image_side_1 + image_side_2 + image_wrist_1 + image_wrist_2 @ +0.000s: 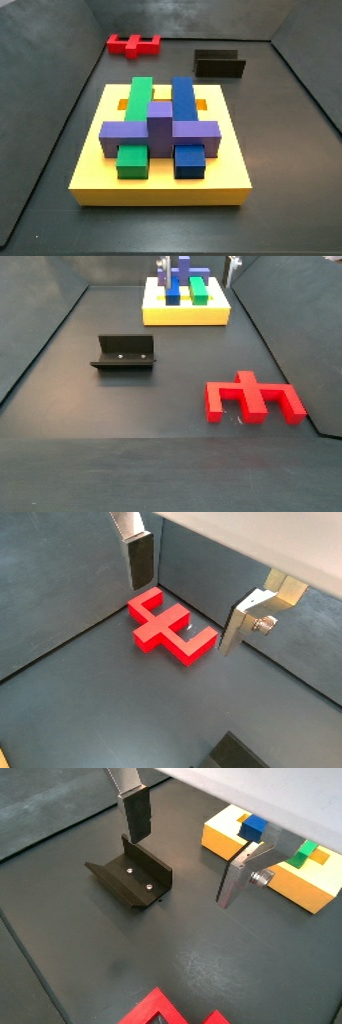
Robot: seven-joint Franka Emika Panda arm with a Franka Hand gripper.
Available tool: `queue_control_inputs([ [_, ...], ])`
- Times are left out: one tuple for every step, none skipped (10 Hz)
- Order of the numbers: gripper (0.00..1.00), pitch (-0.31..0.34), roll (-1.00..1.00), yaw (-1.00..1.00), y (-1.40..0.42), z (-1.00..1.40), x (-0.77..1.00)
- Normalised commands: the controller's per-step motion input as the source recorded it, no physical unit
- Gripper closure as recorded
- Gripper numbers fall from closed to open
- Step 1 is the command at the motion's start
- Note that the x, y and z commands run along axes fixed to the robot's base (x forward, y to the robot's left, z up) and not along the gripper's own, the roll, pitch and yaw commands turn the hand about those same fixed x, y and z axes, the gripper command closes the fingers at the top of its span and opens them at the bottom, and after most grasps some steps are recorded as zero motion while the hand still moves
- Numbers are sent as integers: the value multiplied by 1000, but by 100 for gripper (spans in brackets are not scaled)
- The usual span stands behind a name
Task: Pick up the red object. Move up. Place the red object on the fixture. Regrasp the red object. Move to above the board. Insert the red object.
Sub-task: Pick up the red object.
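The red object lies flat on the dark floor near a wall. It also shows in a wrist view and in both side views. My gripper is open and empty, well above the floor. In a wrist view the red object lies below, between the two fingers. In a wrist view the gripper hangs between the fixture and the board. The fixture stands empty.
The board is a yellow block carrying purple, blue and green pieces. Grey walls close in the floor on all sides. The red object lies close to a wall corner.
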Motion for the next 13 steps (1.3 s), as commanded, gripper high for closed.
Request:
queue_control_inputs([
  [0, 17, 121, 0, 131, -160, -86],
  [0, 0, 154, 0, 231, -466, -380],
  [0, -97, 61, 0, 206, -763, -569],
  [0, -127, 0, 0, 194, -946, -654],
  [0, -160, -34, 0, 109, -923, -560],
  [0, -147, -56, 14, 43, -889, -357],
  [0, -107, -41, 0, 26, -971, -169],
  [0, -41, -40, 0, 103, -963, -63],
  [0, -11, -63, -71, 177, -826, -134],
  [0, -17, -56, -46, 240, -734, -203],
  [0, -51, -84, -26, 257, -709, -291],
  [0, -77, -106, -31, 246, -634, -394],
  [0, -86, -120, -43, 220, -557, -409],
])
